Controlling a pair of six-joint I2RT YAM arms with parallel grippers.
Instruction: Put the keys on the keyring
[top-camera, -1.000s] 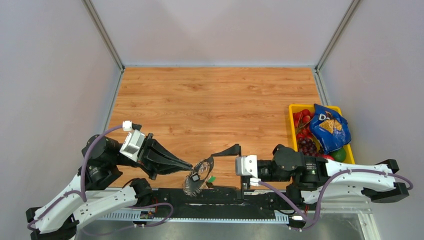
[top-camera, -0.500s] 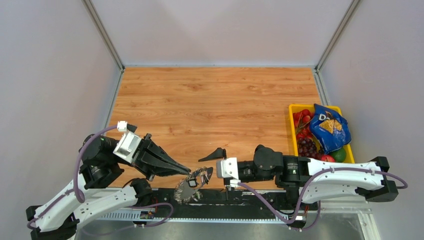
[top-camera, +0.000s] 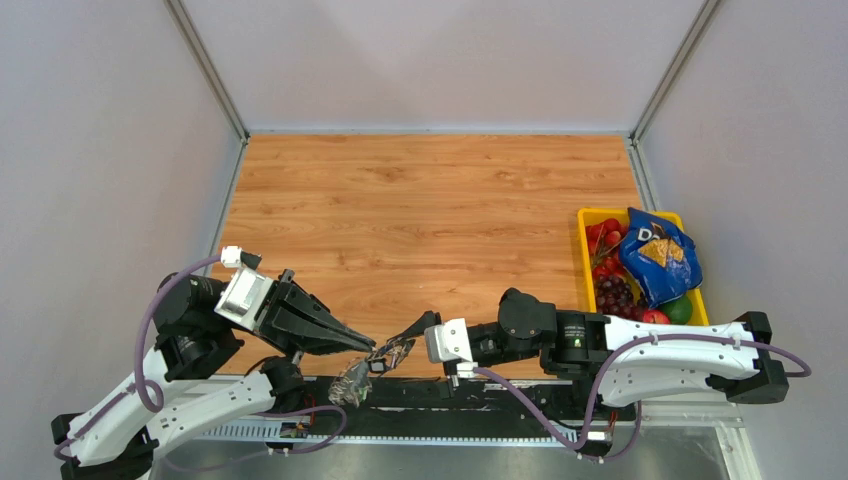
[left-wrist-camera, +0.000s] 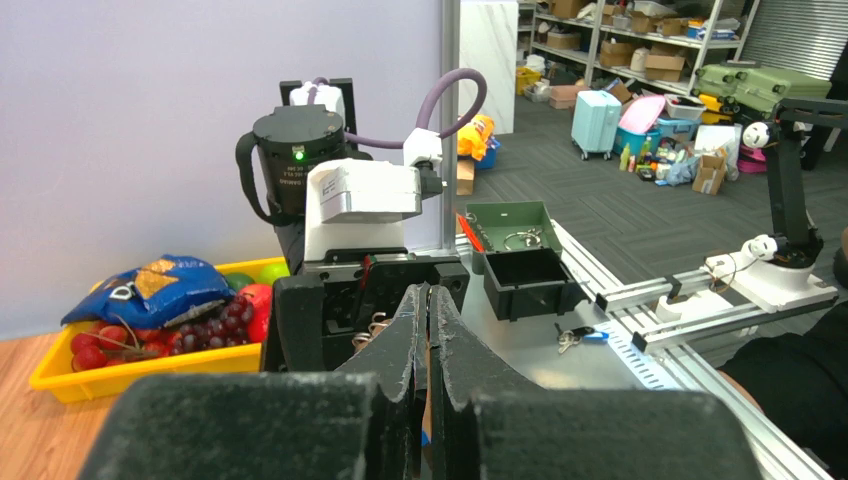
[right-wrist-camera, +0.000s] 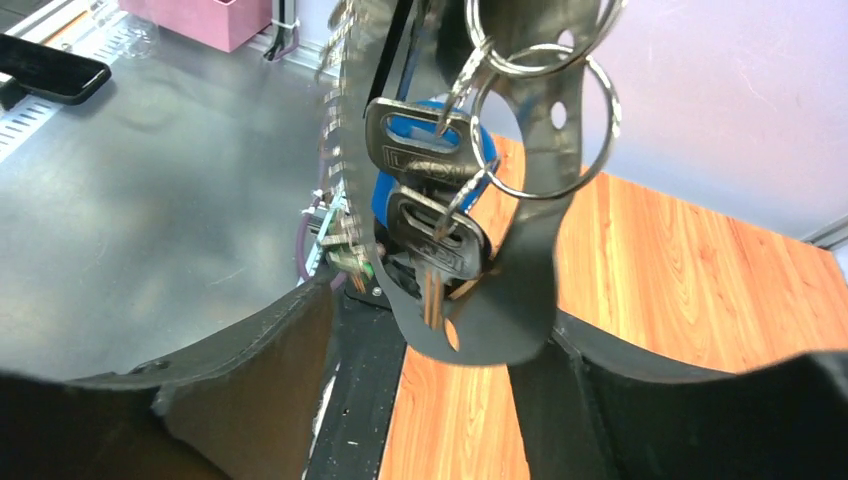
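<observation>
A: Where are the keys?
B: Hanging at the keyring, over the near edge of the wooden desk, a blur from above. The left tool clenches it; the right tool gapes around them (its fingertips in view). Lilac walls.

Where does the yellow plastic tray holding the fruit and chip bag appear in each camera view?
Top external: the yellow plastic tray sits at the table's right edge.
Left wrist: the tray is at lower left.
Right wrist: not in view.
Shared landmark: the wooden tabletop.
</observation>
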